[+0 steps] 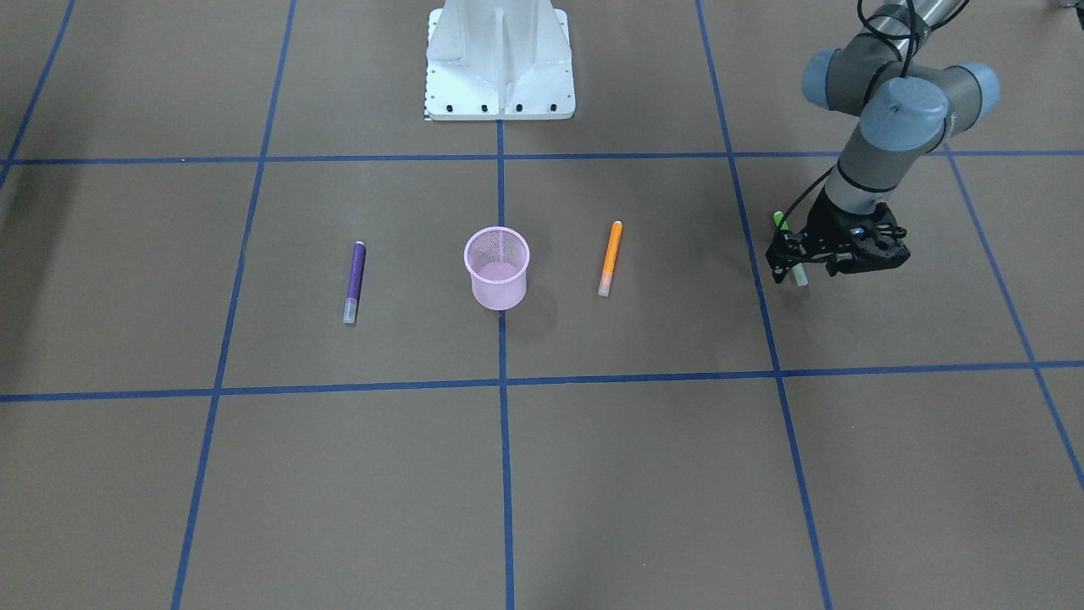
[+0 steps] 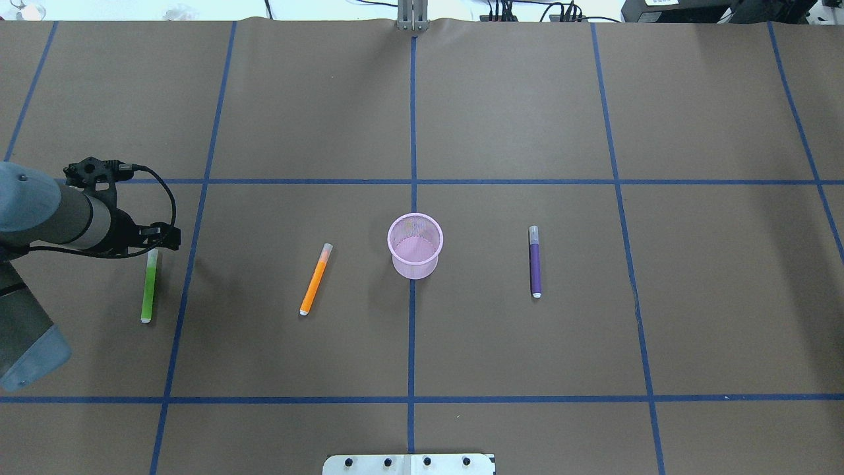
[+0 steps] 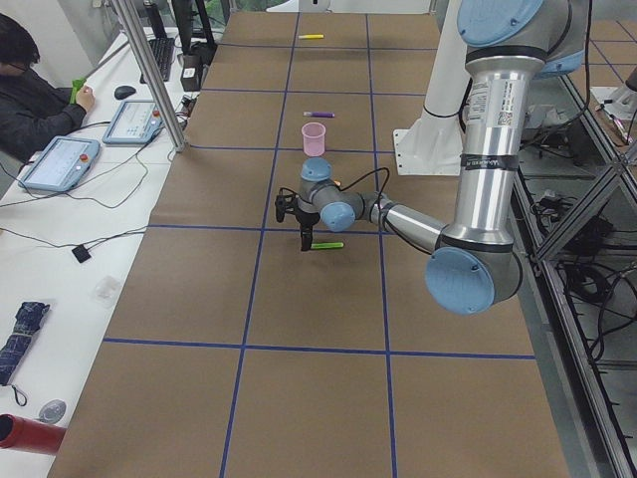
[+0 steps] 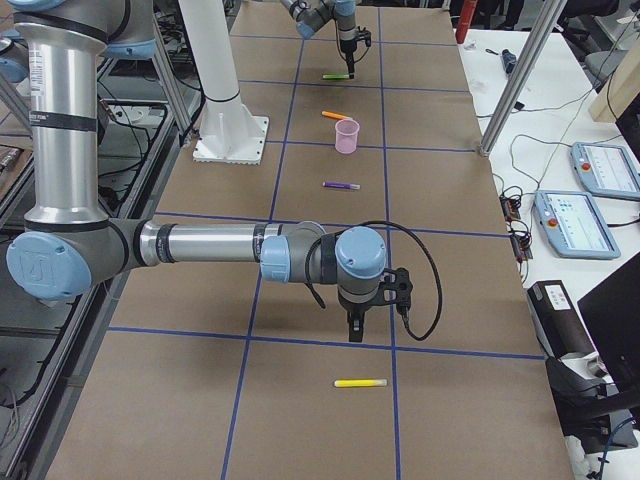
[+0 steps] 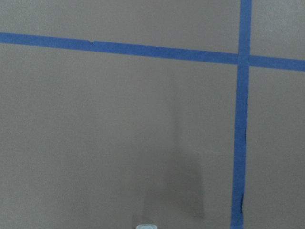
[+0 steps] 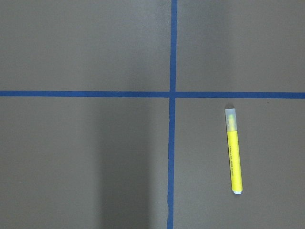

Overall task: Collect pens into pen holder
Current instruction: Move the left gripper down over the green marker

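Note:
The pink mesh pen holder (image 1: 497,269) (image 2: 415,245) stands upright at the table's middle. The orange pen (image 1: 610,258) (image 2: 316,280) lies on its robot-left side, the purple pen (image 1: 355,282) (image 2: 535,262) on its robot-right side. The green pen (image 2: 148,290) (image 1: 780,223) lies flat further left. My left gripper (image 2: 156,241) (image 1: 796,263) hangs low over the green pen's cap end and looks open. Only the cap tip (image 5: 146,226) shows in the left wrist view. The yellow pen (image 6: 233,152) (image 4: 360,383) lies far right. My right gripper (image 4: 352,335) hovers beside it; I cannot tell whether it is open or closed.
The white robot base (image 1: 500,59) stands at the robot's table edge. Blue tape lines (image 2: 412,330) grid the brown paper. A person (image 3: 30,100) and tablets (image 3: 60,162) are at a side desk beyond the far edge.

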`<action>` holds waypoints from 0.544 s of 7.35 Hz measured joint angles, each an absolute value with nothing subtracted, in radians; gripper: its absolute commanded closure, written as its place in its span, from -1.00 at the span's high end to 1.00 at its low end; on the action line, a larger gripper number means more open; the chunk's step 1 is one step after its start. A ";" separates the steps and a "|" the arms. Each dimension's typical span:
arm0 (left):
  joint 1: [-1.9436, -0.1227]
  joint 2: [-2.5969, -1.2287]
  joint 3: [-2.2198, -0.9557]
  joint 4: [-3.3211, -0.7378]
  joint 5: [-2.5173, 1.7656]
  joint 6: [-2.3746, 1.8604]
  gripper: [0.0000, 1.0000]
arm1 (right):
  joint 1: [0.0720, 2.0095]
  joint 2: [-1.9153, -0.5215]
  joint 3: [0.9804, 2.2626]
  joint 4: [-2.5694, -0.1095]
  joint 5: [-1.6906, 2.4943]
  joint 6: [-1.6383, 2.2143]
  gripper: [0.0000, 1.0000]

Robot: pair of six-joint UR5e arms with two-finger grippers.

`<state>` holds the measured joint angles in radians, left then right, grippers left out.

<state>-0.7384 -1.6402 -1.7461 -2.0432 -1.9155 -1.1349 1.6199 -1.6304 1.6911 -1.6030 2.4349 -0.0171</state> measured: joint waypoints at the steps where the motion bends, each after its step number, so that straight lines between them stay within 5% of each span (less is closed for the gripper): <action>1: -0.738 -1.638 -1.746 -2.043 -1.916 -1.135 0.64 | 1.620 -1.630 1.691 -1.603 2.436 -0.017 1.00; 4: -0.734 -1.638 -1.737 -2.040 -1.916 -1.135 0.51 | 1.620 -1.631 1.691 -1.603 2.436 -0.017 1.00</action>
<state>-0.7343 -1.6380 -1.7366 -2.0404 -1.9159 -1.1351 1.6199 -1.6305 1.6911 -1.6030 2.4360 -0.0169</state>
